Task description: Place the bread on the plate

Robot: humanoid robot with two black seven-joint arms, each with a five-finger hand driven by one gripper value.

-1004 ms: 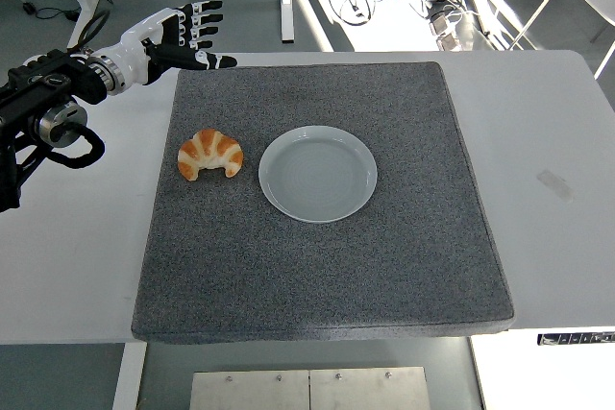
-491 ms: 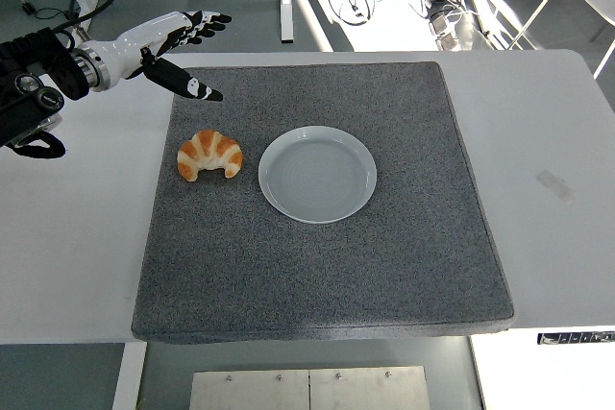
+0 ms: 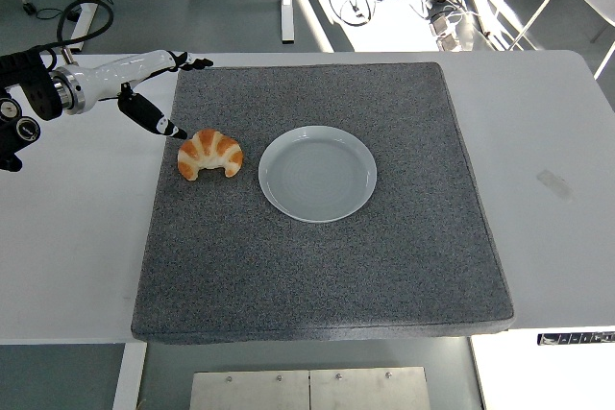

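A golden croissant [image 3: 209, 154] lies on the grey mat [image 3: 317, 266], just left of an empty white plate [image 3: 317, 173] at the mat's middle. My left hand [image 3: 163, 93] comes in from the left edge and hovers over the mat's left border, just up and left of the croissant. It is turned edge-on, with its fingers [image 3: 192, 62] stretched out and its thumb pointing down toward the croissant's left end. It holds nothing and does not touch the bread. My right arm is out of view.
The mat covers most of the white table [image 3: 548, 141]. A small piece of tape [image 3: 554, 183] lies on the table at the right. Behind the table are desk legs and cables on the floor.
My left hand has rotated from flat to edge-on, pulled back left and dropped lower toward the croissant. The croissant and plate have not moved.
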